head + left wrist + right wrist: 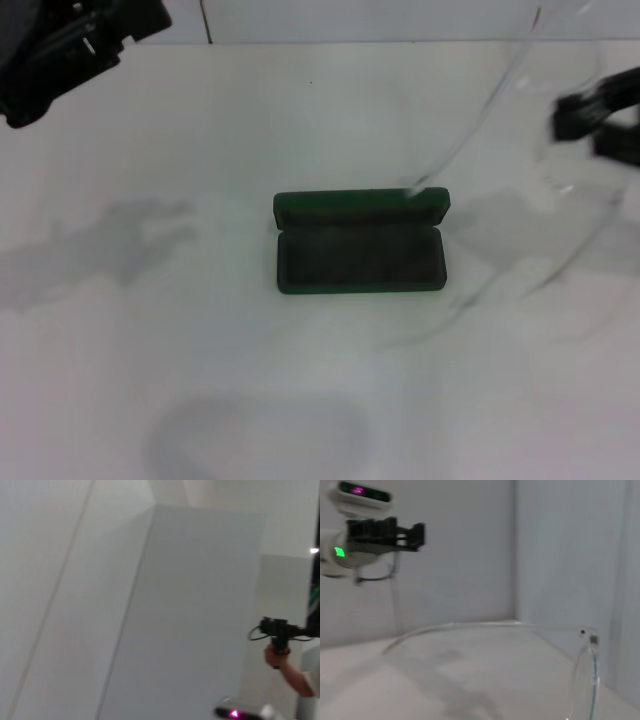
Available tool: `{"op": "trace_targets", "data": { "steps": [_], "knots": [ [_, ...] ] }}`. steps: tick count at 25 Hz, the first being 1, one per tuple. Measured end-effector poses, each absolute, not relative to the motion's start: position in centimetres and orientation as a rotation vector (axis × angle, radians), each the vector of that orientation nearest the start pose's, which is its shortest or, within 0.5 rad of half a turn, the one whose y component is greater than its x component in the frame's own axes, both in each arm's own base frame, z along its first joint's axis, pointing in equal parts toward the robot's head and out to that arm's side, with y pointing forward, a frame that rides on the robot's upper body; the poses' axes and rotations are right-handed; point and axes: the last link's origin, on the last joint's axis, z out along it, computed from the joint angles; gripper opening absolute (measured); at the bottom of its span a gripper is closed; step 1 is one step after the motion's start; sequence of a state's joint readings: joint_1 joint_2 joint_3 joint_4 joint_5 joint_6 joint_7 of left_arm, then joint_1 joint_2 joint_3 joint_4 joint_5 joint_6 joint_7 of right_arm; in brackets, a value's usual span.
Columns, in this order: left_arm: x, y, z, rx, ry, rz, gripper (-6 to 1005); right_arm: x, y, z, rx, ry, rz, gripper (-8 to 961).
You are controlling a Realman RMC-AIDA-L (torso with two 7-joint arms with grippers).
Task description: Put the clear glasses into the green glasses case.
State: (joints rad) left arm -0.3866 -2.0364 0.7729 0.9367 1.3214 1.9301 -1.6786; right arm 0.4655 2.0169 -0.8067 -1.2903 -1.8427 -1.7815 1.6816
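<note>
While your right claw [600, 120] grips the clear glasses [520, 200] at 3 o'clock, the green glasses case [360, 243] lies open mid-worktop [200, 350]. Left claw [60, 50] parked at 10 o'clock; cannot tell its state.

From my end this reads as a robotics lab or test bay — not a home or a shop. I see a plain white table [320, 400] bare except for a single staged prop, the green glasses case [360, 243], and blank pale wall panels [190, 610] all round, with no furniture or decoration. In the left wrist view a person's hand [276, 656] holds up a black handheld device [277, 630] with a cable on it — the kind of gear used beside a recording rig. The right wrist view shows more flat grey walls.
</note>
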Motion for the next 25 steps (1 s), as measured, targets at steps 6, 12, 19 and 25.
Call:
{"op": "trace_targets", "data": {
  "steps": [6, 12, 19, 25],
  "knots": [
    [-19.1, 29.2, 10.4, -2.613, -0.326, -1.540, 283, 16.5, 34.6, 3.7, -2.913, 0.091, 0.563, 118],
    [-18.6, 29.0, 9.2, -2.674, -0.313, -1.528, 103, 12.6, 35.4, 0.5, -2.951, -0.083, 0.761, 118],
    [-18.6, 28.9, 8.8, -2.685, -0.313, -1.528, 90, 10.3, 35.7, -0.4, -2.918, -0.186, 0.969, 117],
    [-18.4, 28.8, 8.0, -2.735, -0.306, -1.494, 48, 9.3, 35.7, -0.8, -2.896, -0.232, 1.076, 117]
  ]
}}
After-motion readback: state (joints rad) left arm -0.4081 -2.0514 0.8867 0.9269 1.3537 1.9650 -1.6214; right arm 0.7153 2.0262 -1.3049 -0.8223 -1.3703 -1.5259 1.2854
